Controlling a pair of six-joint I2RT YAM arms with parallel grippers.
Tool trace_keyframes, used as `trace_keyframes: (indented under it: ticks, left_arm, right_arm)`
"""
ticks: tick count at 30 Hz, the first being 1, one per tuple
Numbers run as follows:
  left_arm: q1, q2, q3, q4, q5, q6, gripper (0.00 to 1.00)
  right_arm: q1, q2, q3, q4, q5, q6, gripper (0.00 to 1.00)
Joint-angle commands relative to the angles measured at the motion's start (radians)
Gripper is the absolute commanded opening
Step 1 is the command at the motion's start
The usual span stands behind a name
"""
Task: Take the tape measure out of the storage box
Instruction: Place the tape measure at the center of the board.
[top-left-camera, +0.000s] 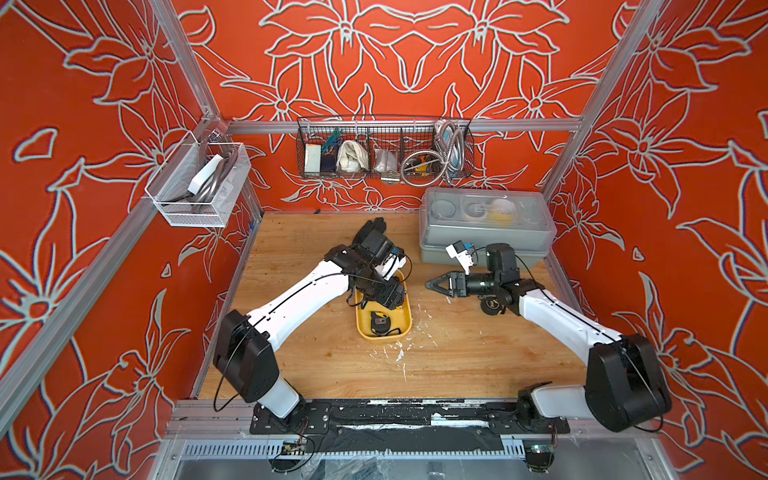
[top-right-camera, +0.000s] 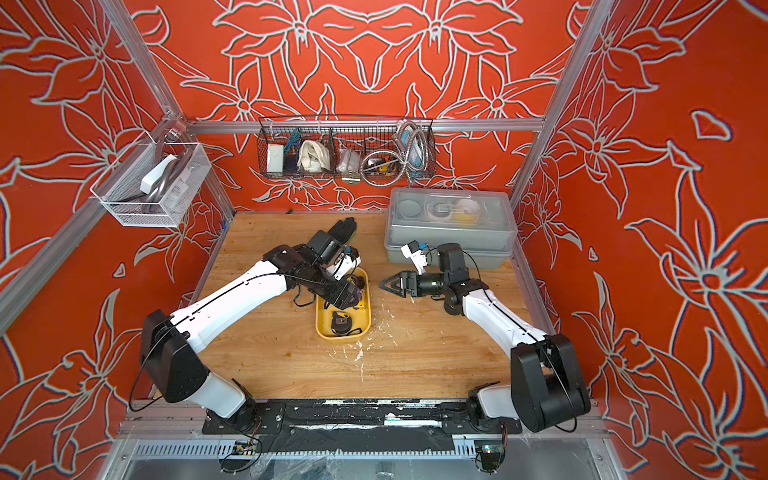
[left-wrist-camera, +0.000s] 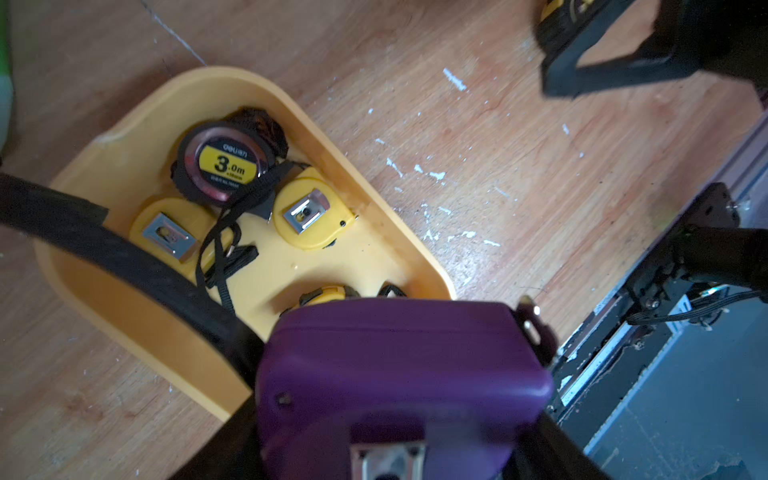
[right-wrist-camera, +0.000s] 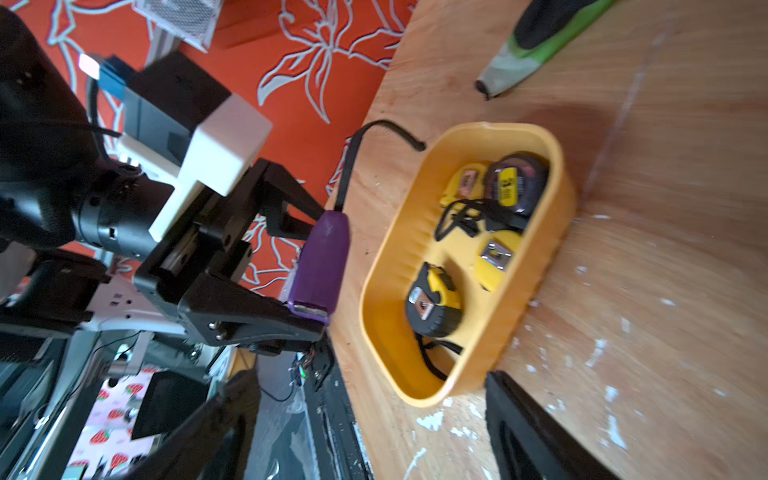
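Tape measure (right-wrist-camera: 320, 266), purple, clamped, right wrist view

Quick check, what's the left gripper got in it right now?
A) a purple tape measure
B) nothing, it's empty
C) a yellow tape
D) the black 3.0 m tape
A: the right wrist view shows the left gripper with its fingers clamped on the purple tape measure, while the black 3.0 m tape and a yellow tape lie in the storage box.
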Motion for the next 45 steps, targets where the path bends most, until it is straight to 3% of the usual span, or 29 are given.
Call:
trace_keyframes:
  ticks: [1,9,16,23,28,32,36,42,45]
  left_arm:
    - [-0.005,-0.009,0.005,0.053,0.045,0.015,0.45]
    - [-0.005,0.012,0.016,0.101,0.053,0.007,0.45]
    - [-0.013,0.031,0.034,0.103,0.055,0.01,0.45]
    - [-0.022,0.048,0.055,0.119,-0.01,0.02,0.45]
    - [-0.024,0.069,0.074,0.109,-0.069,0.023,0.46]
    - [-0.025,0.07,0.076,0.126,-0.08,0.021,0.47]
    - [-0.025,0.082,0.085,0.116,-0.083,0.02,0.58]
    - [-0.02,0.056,0.106,0.081,-0.095,0.001,0.98]
    - [0.002,0.0,0.114,0.089,-0.08,-0.016,0.99]
  right_arm:
    - [0.042,0.036,0.045,0.005,-0.019,0.041,0.81]
    - [0.132,0.134,0.127,0.037,0.048,0.103,0.75]
    - [0.163,0.188,0.17,0.092,0.027,0.174,0.72]
    - [0.178,0.225,0.186,0.092,0.018,0.195,0.46]
    - [0.179,0.229,0.186,0.107,-0.024,0.229,0.42]
    - [0.18,0.241,0.197,0.132,-0.059,0.263,0.31]
    - [0.18,0.246,0.193,0.186,-0.066,0.308,0.24]
    - [0.155,0.241,0.172,0.188,-0.015,0.316,0.24]
    - [0.106,0.232,0.14,0.221,-0.005,0.346,0.24]
